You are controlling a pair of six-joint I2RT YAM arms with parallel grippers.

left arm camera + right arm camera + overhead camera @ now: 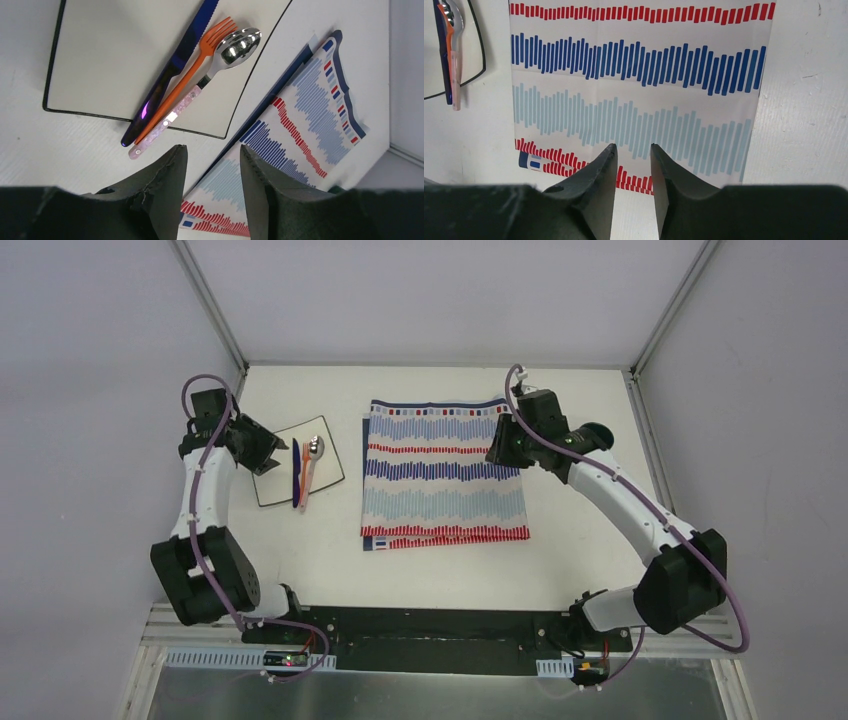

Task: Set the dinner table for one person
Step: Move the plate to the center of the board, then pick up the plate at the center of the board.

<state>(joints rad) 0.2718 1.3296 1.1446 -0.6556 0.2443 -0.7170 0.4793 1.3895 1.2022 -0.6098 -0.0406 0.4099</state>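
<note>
Table (440, 570): spread beneath both grippers; everything is carried on it.
Cloth (443, 475): laid flat directly under the right gripper (633, 147); seen ahead and right of the left gripper (212, 150).
Plate (110, 55): set just ahead of the left gripper, beside the cloth.
Left gripper: jaws parted, nothing gripped.
Right gripper: jaws parted, nothing gripped.
Knife (172, 75), fork (200, 52), spoon (240, 42): laid side by side on the plate, handles pointed towards the left gripper.

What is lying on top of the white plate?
A blue knife, an orange fork and a shiny spoon lie side by side on the plate, handles poking past its edge. The bit of plate under them is covered, so nothing can be told about it.
</note>
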